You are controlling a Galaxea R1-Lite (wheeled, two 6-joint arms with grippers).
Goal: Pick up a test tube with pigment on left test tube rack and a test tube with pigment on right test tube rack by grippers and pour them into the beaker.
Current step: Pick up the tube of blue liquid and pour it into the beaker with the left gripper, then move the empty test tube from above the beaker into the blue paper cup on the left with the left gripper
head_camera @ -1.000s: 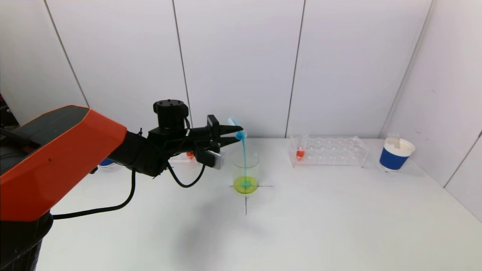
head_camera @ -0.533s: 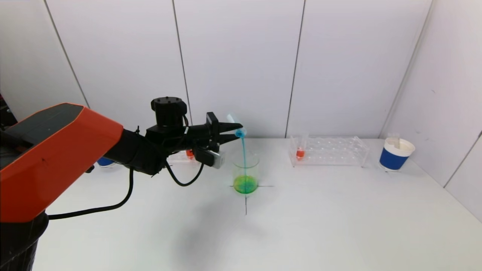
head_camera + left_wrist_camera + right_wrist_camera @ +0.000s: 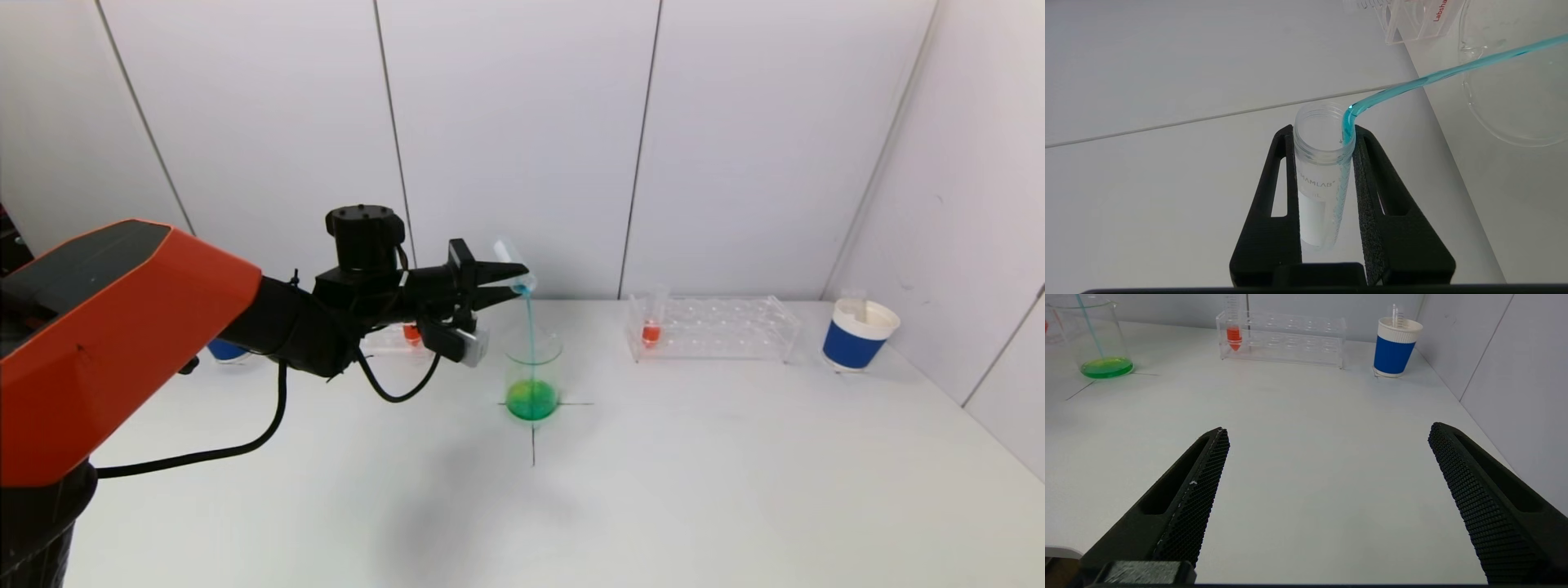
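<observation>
While the white tabletop lies open near me and to the right, my left gripper hangs above the clear glass beaker at the table's centre cross, clamped on a tilted clear plastic test tube. A thin blue stream falls from its mouth into green liquid. My right gripper hovers well above the near right table, fingers spread wide. The clear right rack holds an orange-filled tube at the far edge.
</observation>
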